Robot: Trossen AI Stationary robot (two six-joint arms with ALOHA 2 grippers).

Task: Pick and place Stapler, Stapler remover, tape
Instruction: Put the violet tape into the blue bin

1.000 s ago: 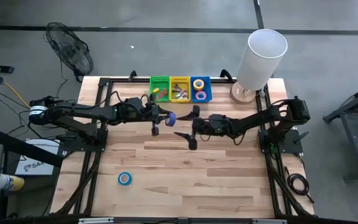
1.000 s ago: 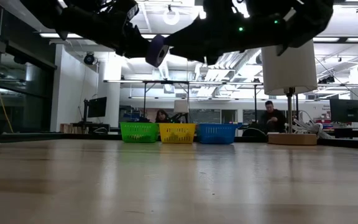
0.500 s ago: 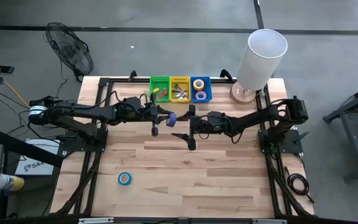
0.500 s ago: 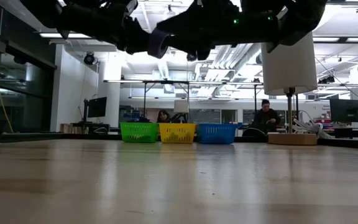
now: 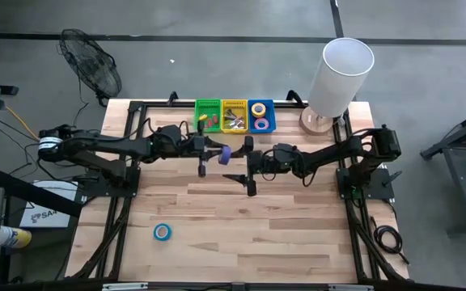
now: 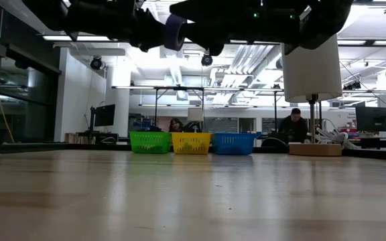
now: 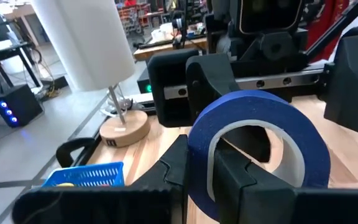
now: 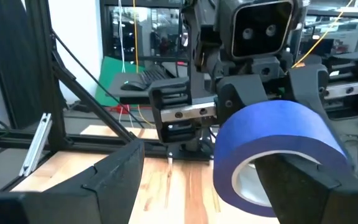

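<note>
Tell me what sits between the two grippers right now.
A blue tape roll sits there, held by the left gripper, while the open right gripper closes in around it. The right wrist view shows it best, the roll between the right gripper's fingers.

A blue tape roll hangs in the air above the far middle of the table, standing on edge with its open centre visible, pinched through its wall by the left gripper. A second blue tape roll lies flat on the wood near the left front of the table, well apart from everything else. Two more rolls, one yellow and one purple, sit inside the blue basket at the table's far edge.
</note>
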